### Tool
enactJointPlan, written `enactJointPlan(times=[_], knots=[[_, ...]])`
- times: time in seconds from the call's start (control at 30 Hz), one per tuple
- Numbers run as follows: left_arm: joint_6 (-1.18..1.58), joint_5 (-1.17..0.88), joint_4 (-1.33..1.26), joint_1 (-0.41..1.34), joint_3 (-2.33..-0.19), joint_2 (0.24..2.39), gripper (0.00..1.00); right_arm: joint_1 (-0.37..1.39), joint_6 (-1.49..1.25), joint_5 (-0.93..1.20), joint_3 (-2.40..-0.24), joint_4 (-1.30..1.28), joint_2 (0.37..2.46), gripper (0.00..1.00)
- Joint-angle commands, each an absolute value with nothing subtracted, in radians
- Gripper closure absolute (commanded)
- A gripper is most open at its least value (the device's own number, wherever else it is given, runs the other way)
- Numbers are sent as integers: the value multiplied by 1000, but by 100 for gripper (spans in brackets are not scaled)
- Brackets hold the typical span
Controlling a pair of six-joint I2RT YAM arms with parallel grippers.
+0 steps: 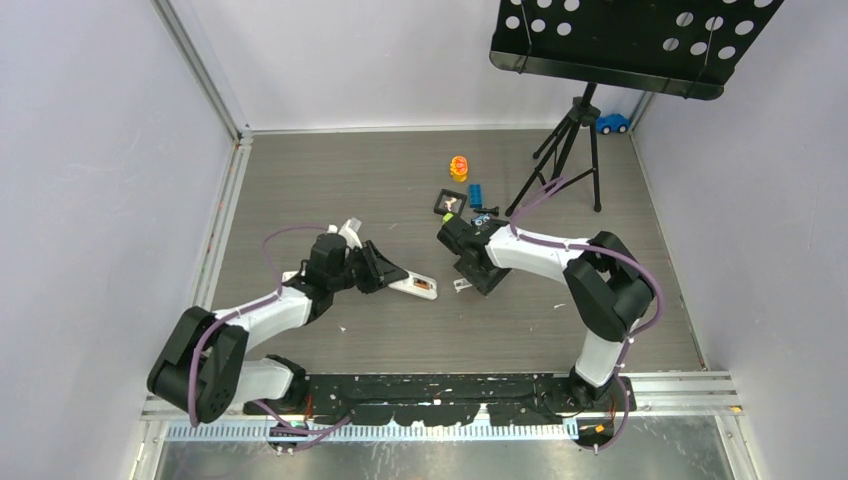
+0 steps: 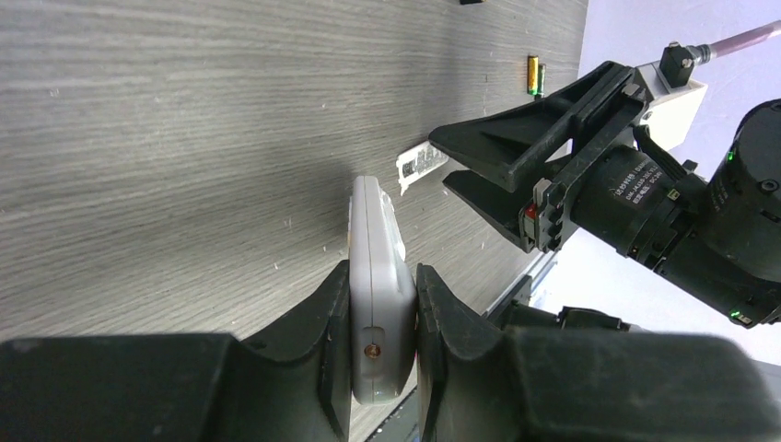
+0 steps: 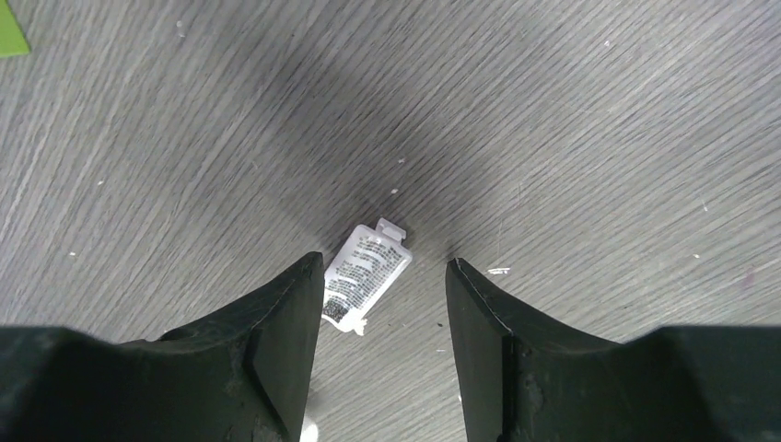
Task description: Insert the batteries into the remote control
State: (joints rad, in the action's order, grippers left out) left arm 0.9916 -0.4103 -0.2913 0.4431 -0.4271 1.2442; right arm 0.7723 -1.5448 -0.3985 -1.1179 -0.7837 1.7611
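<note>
Top view, step in hand: as I judge it, the battery cover must now be picked up; the dark recess at one end of the remote control looks open and I see an orange cell in it
Top view, how to do it well: the free pincer should take the small white cover by its edges; the other arm should keep the recess turned up and steady, and the plus and minus ends must be checked
Top view, left pincer: the left pincer, left of centre, is closed on the remote control
Top view, right pincer: the right pincer, just right of the remote, is spread apart and carries nothing; it hangs over a small white battery cover on the table
Top view, batteries: an orange one shows in the remote's recess
Left wrist view, remote control: at lower centre, narrow side to the camera, clamped between the two dark fingers
Left wrist view, batteries: the batteries lie side by side near the upper right, beyond the cover and apart from both pincers
Right wrist view, pincer: wide open, nothing held
Right wrist view, cover: flat on the table, label up, just beside the finger at lower left; no battery shows here
</note>
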Motion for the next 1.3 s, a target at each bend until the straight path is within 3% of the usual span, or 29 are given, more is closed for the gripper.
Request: enactJointPlan(times=[0.0,0.13,0.4,0.63,0.73,1.1,1.27], knots=[[1066,-474,-393,449,-420,1287,100,771,-1631,-427,-1168,-829,1801,44],[1069,-491,-383,465,-423,1319,100,771,-1654,-445,-1205,-874,1834,51],[1066,-505,-376,472,-419,1356,99,771,-1683,-455,-1222,-893,1868,54],[1054,-507,-378,503,-435,1425,92,771,-1679,-486,-1152,-826,1819,73],[1055,-500,-379,525,-446,1463,87,771,-1685,-499,-1118,-797,1787,75],[1046,-331,-271,592,-456,1469,41,754,-1710,-597,-1023,-786,1599,77],[1050,-229,-189,605,-446,1410,30,746,-1714,-610,-985,-784,1522,77]])
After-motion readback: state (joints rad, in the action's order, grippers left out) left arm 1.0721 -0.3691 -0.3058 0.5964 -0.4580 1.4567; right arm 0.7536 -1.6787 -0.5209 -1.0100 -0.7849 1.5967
